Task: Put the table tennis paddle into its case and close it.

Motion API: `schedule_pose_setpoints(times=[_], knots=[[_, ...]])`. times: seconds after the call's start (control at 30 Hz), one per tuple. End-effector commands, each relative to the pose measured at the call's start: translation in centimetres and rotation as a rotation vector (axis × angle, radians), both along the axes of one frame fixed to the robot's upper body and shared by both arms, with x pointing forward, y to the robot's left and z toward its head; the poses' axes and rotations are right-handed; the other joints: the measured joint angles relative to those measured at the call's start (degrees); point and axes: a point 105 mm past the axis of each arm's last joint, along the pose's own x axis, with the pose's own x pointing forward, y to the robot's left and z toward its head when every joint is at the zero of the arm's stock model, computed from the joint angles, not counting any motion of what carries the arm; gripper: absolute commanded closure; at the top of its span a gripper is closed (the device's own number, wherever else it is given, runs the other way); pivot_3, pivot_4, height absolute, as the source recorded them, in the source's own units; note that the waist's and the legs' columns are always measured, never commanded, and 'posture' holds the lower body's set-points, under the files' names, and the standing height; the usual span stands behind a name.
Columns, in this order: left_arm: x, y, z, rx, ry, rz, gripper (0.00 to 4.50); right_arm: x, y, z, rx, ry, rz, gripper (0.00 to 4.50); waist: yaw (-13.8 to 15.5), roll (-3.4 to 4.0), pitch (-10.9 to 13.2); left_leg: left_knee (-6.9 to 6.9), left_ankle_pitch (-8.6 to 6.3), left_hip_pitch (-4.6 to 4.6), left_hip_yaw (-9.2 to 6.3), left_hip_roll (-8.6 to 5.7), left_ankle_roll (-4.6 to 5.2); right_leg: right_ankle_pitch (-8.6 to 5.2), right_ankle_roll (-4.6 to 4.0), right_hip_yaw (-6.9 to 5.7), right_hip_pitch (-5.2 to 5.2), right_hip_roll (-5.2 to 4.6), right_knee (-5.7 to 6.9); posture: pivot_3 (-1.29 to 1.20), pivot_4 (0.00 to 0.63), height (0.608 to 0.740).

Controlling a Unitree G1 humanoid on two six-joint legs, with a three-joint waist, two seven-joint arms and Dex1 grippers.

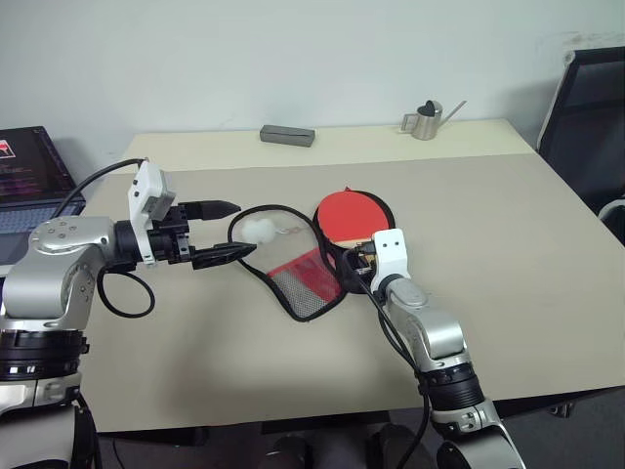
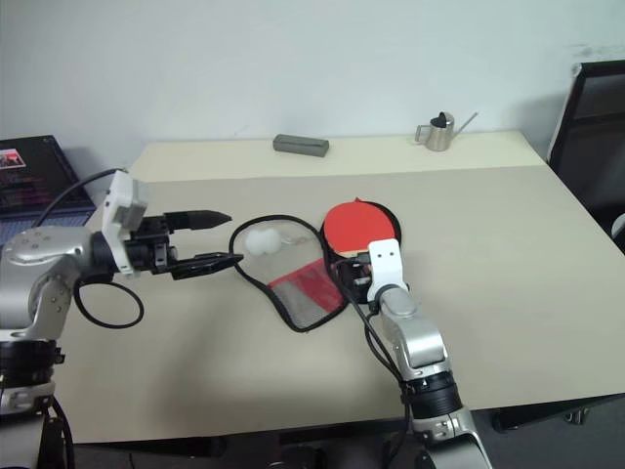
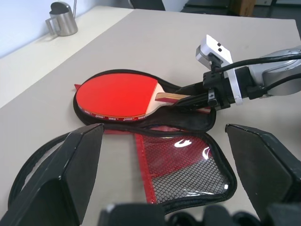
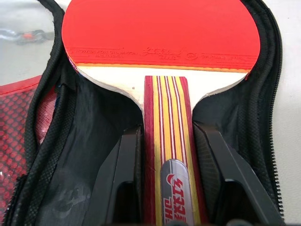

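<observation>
Head view: the paddle (image 1: 353, 216) lies in the open case (image 1: 305, 276) on the table (image 1: 508, 254).
Left wrist view: left gripper (image 3: 164, 165) gapes wide — empty, near the soft, floppy flap.
Right wrist view: right gripper (image 4: 167, 162) pinches the stiff wooden handle — best holding spot.

Paddle (image 4: 160, 33) smooth matt red rubber, striped wood handle, case (image 3: 188, 165) black cloth w/ mesh pocket

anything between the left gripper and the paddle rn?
Yes. In the left eye view, the case's open mesh-pocket flap and its white table tennis balls lie between the open left gripper and the paddle, whose handle the right gripper holds.
</observation>
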Motion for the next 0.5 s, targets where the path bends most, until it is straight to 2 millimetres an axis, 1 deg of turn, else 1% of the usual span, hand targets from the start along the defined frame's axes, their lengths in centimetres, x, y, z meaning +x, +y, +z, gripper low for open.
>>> schedule_pose_setpoints(times=[0.03, 0.07, 0.2, 0.23, 0.27, 0.33, 0.43, 0.5], knots=[[-0.2, 0.3, 1.1, 0.02, -0.051, 0.005, 0.0, 0.1, 0.5, 1.7, 0.038, -0.068, 0.01, 2.27, 0.0, 0.0, 0.0, 0.0, 0.0, 0.0, 0.0, 0.0, 0.0, 0.0, 0.0, 0.0, 0.0, 0.0, 0.0, 0.0, 0.15, 0.74], [-0.2, 0.2, 1.1, 0.02, -0.052, 0.004, 0.0, 0.1, 0.4, 1.8, 0.038, -0.072, 0.008, 2.03, 0.0, 0.0, 0.0, 0.0, 0.0, 0.0, 0.0, 0.0, 0.0, 0.0, 0.0, 0.0, 0.0, 0.0, 0.0, 0.0, 0.15, 0.74], [-0.1, -0.1, 1.2, 0.021, -0.054, 0.002, 0.0, 0.2, 0.2, 2.4, 0.029, -0.097, 0.007, 0.73, 0.0, 0.0, 0.0, 0.0, 0.0, 0.0, 0.0, 0.0, 0.0, 0.0, 0.0, 0.0, 0.01, 0.0, 0.0, 0.0, 0.15, 0.74], [-0.1, -0.1, 1.3, 0.021, -0.054, 0.002, 0.0, 0.2, 0.2, 2.6, 0.024, -0.106, 0.01, 0.31, 0.0, 0.0, 0.0, 0.0, 0.0, 0.0, -0.01, 0.0, 0.0, 0.0, 0.0, -0.01, 0.01, 0.0, 0.0, 0.0, 0.15, 0.74], [-0.1, -0.1, 1.3, 0.021, -0.055, 0.002, 0.0, 0.1, 0.1, 3.0, 0.021, -0.118, 0.016, 0.03, 0.0, 0.0, 0.0, 0.0, 0.0, 0.0, -0.01, 0.0, 0.0, 0.0, 0.0, -0.01, 0.01, 0.0, 0.0, 0.0, 0.15, 0.74], [-0.1, -0.1, 1.4, 0.021, -0.056, 0.004, 0.0, -0.1, 0.1, 4.2, 0.041, -0.156, 0.034, 0.03, 0.0, 0.0, 0.0, 0.0, 0.0, 0.0, -0.01, 0.0, 0.0, 0.0, 0.0, -0.01, 0.01, 0.0, 0.0, 0.0, 0.15, 0.74], [-0.1, 0.3, 1.4, 0.023, -0.057, 0.018, 0.0, -0.8, 0.2, 6.5, 0.095, -0.227, 0.089, 0.03, 0.0, 0.0, 0.0, 0.0, -0.01, 0.0, -0.01, 0.0, 0.0, 0.0, 0.0, -0.01, 0.0, 0.0, -0.01, 0.0, 0.15, 0.74], [0.2, 0.6, 1.5, 0.029, -0.072, 0.046, 0.0, -1.2, 0.1, 7.3, 0.098, -0.243, 0.123, 0.03, 0.0, 0.0, 0.0, 0.0, -0.01, 0.0, -0.02, 0.01, 0.0, 0.0, 0.0, -0.01, 0.01, 0.0, -0.01, 0.0, 0.15, 0.74]])
